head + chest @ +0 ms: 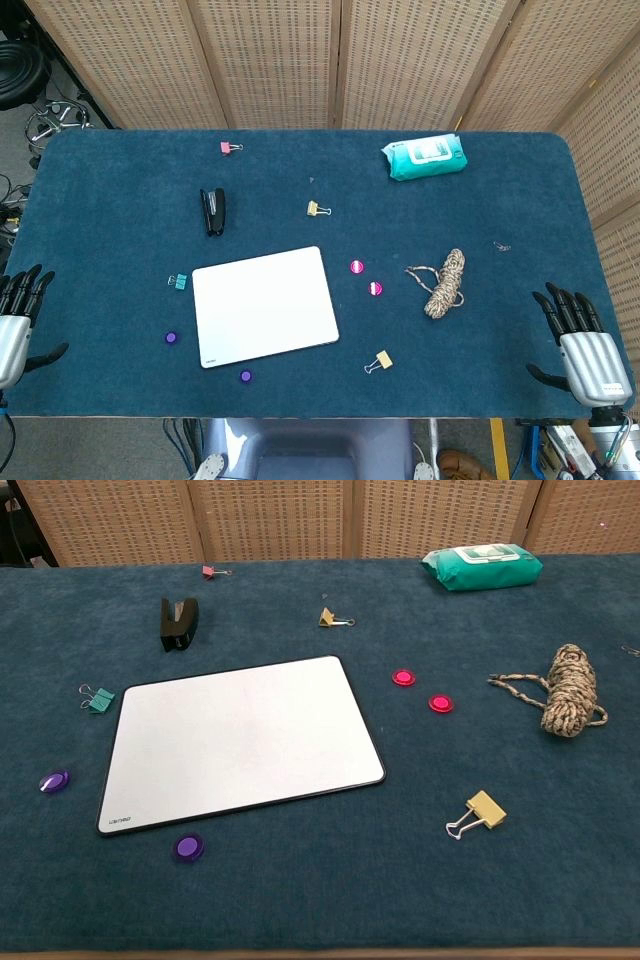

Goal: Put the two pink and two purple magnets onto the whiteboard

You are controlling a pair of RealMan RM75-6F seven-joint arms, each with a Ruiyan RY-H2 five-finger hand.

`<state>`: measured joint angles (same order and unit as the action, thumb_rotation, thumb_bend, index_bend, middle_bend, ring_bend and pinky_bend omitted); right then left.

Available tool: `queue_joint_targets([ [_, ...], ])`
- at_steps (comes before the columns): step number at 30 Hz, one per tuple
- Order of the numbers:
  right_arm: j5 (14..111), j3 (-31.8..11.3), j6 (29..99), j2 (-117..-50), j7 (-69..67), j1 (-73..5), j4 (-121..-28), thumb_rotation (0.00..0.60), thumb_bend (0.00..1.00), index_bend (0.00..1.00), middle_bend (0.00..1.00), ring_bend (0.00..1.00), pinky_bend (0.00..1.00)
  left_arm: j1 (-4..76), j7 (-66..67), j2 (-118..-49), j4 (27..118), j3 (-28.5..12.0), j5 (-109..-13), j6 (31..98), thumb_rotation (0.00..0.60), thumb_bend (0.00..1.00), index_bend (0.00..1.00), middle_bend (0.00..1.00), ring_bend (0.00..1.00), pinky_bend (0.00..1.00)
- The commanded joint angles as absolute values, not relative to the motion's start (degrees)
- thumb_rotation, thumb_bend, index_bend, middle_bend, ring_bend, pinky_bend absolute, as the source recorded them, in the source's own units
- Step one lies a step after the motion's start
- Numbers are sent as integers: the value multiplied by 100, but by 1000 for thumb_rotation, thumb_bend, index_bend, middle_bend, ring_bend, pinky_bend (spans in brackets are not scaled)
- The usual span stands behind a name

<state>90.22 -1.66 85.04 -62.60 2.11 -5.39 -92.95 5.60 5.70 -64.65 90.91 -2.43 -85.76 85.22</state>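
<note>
Whiteboard [240, 740] lies flat and bare mid-table, long axis running left to right, its far right corner tipped slightly away. Both hands, the left hand [18, 318] and the right hand [580, 345], hover above the near table corners, fingers spread, holding nothing. Pink magnets [404, 678] [440, 703] sit right of the board; purple magnets [54, 780] [188, 847] lie off its near left corner. Each hand would do best taking its nearer pair, pinching from above.
</note>
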Motion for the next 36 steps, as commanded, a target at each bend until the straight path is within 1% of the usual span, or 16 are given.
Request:
queue_joint_targets([
  [1,9014,-211,8594,-6342,199,-498,-9222,600,0,0,0,0,0,558,563,-6465,9093,-240,-8578,8526,600,0,0,0,0,0],
  [9,9043,-231,8640,-6374,90,-497,-9202,600,0,0,0,0,0,538,558,-6458,9100,-231,-8584,8550,600,0,0,0,0,0],
  [15,9148,-187,8542,-6354,108,-562,-9294,600,0,8,0,0,0,546,461,-6467,9077,-250,-8626,8588,600,0,0,0,0,0],
  [18,9334,-195,8432,-6414,19,-719,-9373,600,0,90,0,0,0,579,449,-6492,9042,-269,-8579,8521,600,0,0,0,0,0],
  [20,9419,-226,8340,-6446,60,-836,-9410,600,0,167,0,0,0,597,474,-6505,9041,-281,-8530,8471,600,0,0,0,0,0],
  [22,9460,-260,8206,-6460,149,-960,-9463,600,0,185,0,0,0,613,502,-6515,9043,-294,-8479,8424,600,0,0,0,0,0],
  [25,9461,-341,7879,-6509,315,-1220,-9637,600,3,185,0,0,0,645,567,-6534,9045,-316,-8387,8337,600,0,0,0,0,0],
  [27,9413,-386,7695,-6550,411,-1347,-9718,600,50,196,0,0,0,660,582,-6544,9042,-325,-8355,8303,600,0,0,0,0,0],
  [28,9367,-416,7543,-6585,517,-1445,-9776,600,97,201,0,0,0,669,594,-6550,9037,-330,-8331,8277,600,0,0,0,0,0],
  [29,9361,-450,7352,-6664,633,-1587,-9845,600,143,206,0,0,0,680,609,-6555,9029,-333,-8301,8244,600,0,0,0,0,0],
  [31,9217,-567,6832,-6989,885,-1954,-9935,600,177,215,0,0,0,710,615,-6568,9009,-360,-8218,8168,600,0,0,0,0,0],
  [36,8664,-785,6236,-7592,1534,-2403,-9929,600,182,215,0,0,0,760,606,-6564,8984,-407,-8065,8040,600,0,0,0,0,0],
])
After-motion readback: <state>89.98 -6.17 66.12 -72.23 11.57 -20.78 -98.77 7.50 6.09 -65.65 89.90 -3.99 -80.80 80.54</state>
